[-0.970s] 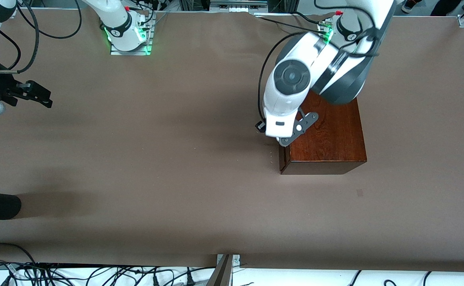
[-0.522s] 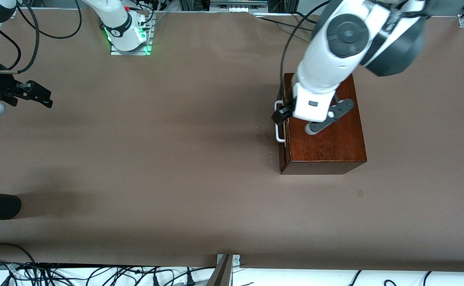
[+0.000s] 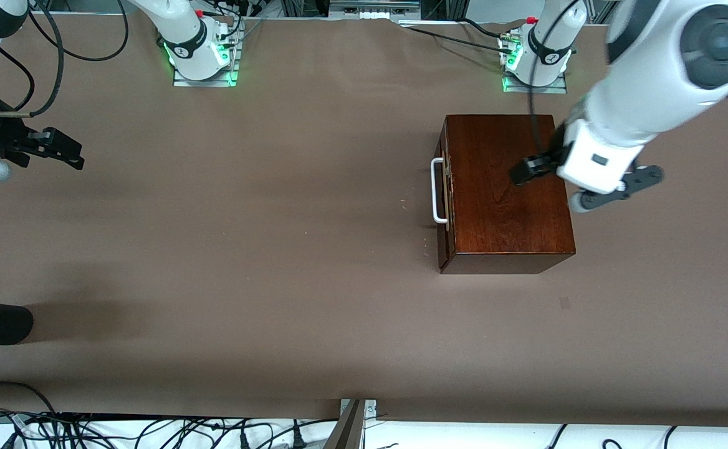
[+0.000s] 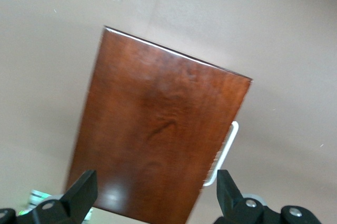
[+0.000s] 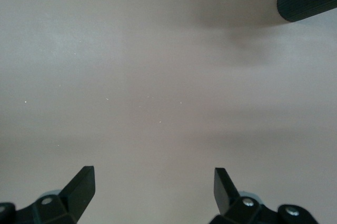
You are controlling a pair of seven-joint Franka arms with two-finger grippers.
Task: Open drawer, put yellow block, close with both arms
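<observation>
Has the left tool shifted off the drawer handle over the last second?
Yes. The left tool, open, has swung from the white handle across the wooden box toward the left arm's end of the table; it is now over the box top.

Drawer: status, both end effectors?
Drawer shut in wooden box, handle free. Left end effector open over box top. Right end effector open, waiting over bare table. Yellow block unseen.
</observation>
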